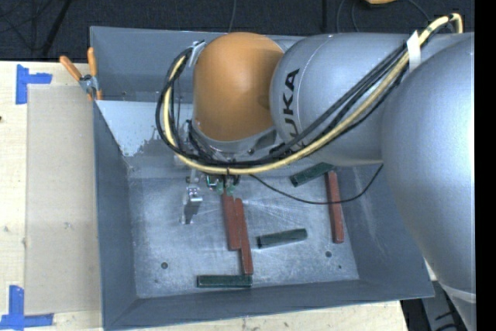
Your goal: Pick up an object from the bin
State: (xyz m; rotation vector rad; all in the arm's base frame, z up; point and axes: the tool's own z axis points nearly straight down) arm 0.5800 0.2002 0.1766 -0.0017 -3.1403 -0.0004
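Grey metal bin (116, 244), its floor scuffed, carries six sticks: three green, three brown. Nearest the front wall lies a dark green stick (224, 281). Behind it are two brown sticks side by side and a second green stick (281, 238). The claw (190, 207) hangs low over bare floor, just left of the brown pair's far end, with nothing visibly in it; apart or together, I cannot tell. Further right lies a third brown stick (335, 207). A third green stick (311, 174) peeks from beneath the arm (349, 105).

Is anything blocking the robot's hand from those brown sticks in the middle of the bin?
Nothing visible does. The hand hangs just left of the brown sticks, with only bare bin floor between them. A dark green bar lies on the sticks' far side.
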